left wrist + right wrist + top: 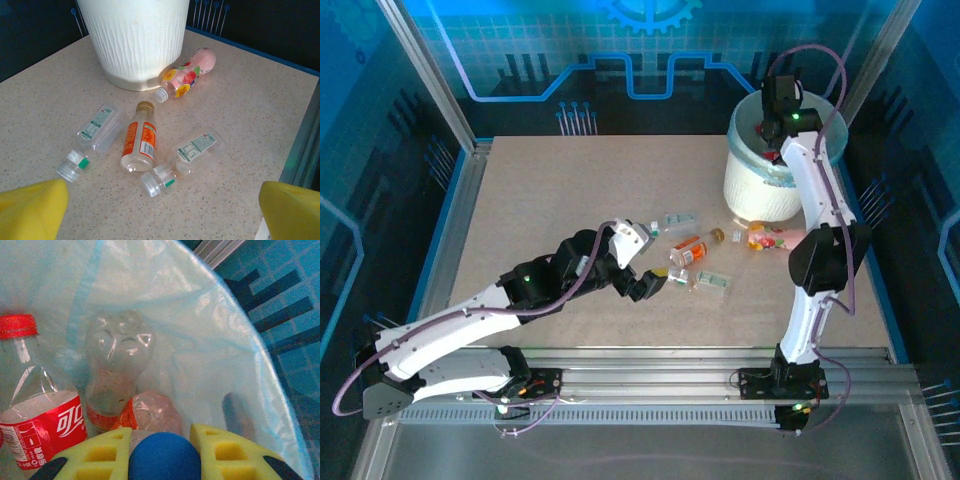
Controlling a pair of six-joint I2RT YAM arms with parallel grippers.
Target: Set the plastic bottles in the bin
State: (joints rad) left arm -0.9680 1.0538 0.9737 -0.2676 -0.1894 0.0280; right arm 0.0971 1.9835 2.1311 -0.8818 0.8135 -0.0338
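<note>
Four loose bottles (695,250) lie on the table (550,190), but the biggest risk sits with the biggest thing. The bin (760,185), near the table's far right corner, is lined with a thin blue bag (200,340). The right gripper (775,125) hangs inside its rim, so a finger catching that film on the way out could drag the liner or tip the bin. A red-labelled cola bottle (40,425) and a clear bottle with its base up (117,365) already sit in it. The right gripper's pads are drawn in narrow on a blue cap (162,457), by the look of it the top of a bottle. Let go from here, it could glance off those two instead of settling. On the table the pink bottle (187,75) lies just beside the foot of the bin, perhaps touching, and is hard to reach without nudging the wall. The orange-labelled bottle (140,142) has a clear bottle (95,135) on one side and another clear bottle (192,152) on the other, whose cap nearly touches it. The left gripper (160,210) hovers near the middle of the table, jaws spread wide. Closing on that round bottle could roll it away or pinch a neighbour.
</note>
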